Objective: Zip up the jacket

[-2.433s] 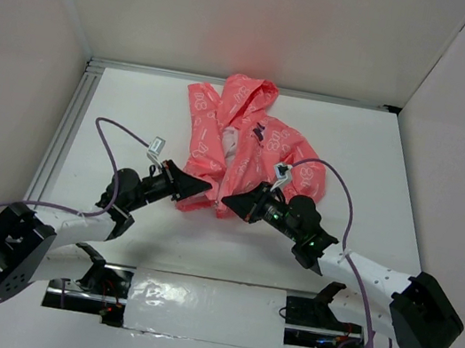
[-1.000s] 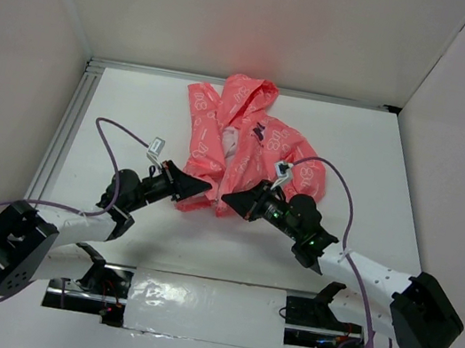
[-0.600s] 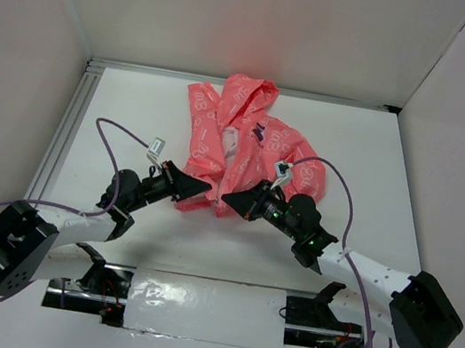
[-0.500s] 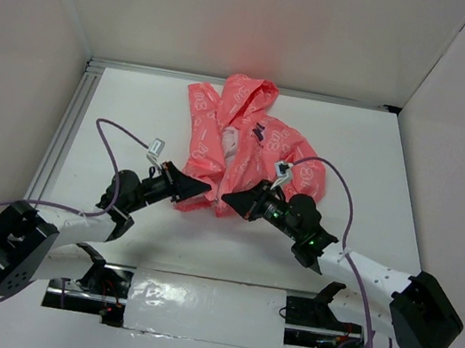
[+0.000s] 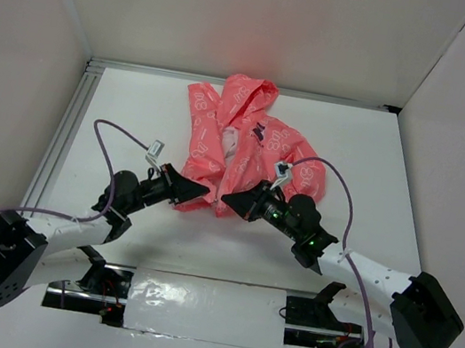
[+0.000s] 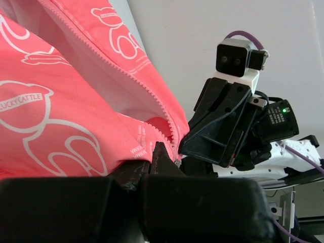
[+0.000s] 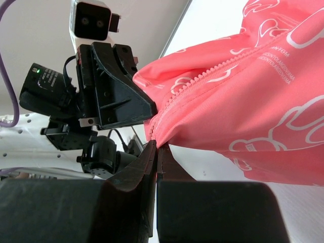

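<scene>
The coral-pink jacket [image 5: 239, 139] with its pale printed pattern lies crumpled at the table's far middle, front open, hood toward the back wall. My left gripper [image 5: 204, 190] is shut on the jacket's bottom hem by the left zipper edge; the fabric [image 6: 76, 116] and the zipper teeth [image 6: 169, 136] show in the left wrist view. My right gripper [image 5: 228, 200] is shut on the bottom corner of the right front panel [image 7: 243, 91], whose zipper teeth run above the fingertips [image 7: 152, 152]. The two grippers face each other, a short gap apart.
White walls enclose the table on three sides, with a metal rail [image 5: 63, 135] along the left edge. Purple cables [image 5: 109, 130] loop over both arms. A taped strip [image 5: 210, 301] runs along the near edge between the arm bases.
The left arm's elbow has shifted a little lower and to the left. Both grippers stay shut on the jacket's bottom edge; the jacket has hardly moved.
</scene>
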Available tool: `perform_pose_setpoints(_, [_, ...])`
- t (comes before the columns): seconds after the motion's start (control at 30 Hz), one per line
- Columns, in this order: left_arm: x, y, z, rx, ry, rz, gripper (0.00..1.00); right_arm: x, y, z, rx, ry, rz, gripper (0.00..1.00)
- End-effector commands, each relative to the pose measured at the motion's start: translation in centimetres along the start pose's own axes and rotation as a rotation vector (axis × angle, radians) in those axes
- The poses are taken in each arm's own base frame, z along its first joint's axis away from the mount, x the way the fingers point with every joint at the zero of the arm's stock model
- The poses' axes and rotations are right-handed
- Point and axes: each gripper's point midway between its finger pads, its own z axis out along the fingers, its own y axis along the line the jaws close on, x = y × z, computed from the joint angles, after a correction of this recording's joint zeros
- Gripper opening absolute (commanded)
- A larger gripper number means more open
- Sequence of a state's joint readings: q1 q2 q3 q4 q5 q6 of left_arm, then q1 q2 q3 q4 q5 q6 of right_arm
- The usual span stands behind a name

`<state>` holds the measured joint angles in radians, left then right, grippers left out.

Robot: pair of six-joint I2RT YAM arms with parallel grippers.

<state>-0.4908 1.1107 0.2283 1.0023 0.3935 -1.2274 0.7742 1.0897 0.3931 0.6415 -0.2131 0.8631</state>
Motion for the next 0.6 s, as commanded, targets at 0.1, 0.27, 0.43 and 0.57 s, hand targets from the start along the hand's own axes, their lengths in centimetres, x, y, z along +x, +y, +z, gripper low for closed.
perform_pose_setpoints(0.1, [-0.6,-1.2,0.3,0.027,-0.005,0.085,0.00,-2.7,2.6,0.7,-0.055,-0.073,-0.040,0.00])
perform_pose_setpoints(0.27, [-0.7,-1.3,0.4,0.017,-0.013,0.102,0.00,-3.0,3.0,0.6,-0.061,-0.079,-0.051,0.00])
perform_pose_setpoints(0.43, [-0.6,-1.6,0.7,0.009,-0.011,0.117,0.00,-2.7,2.7,1.2,-0.038,-0.048,-0.044,0.00])
perform_pose_setpoints(0.57, [-0.8,-2.2,0.7,0.009,-0.011,0.146,0.00,-2.1,2.5,1.2,-0.029,-0.029,-0.041,0.00])
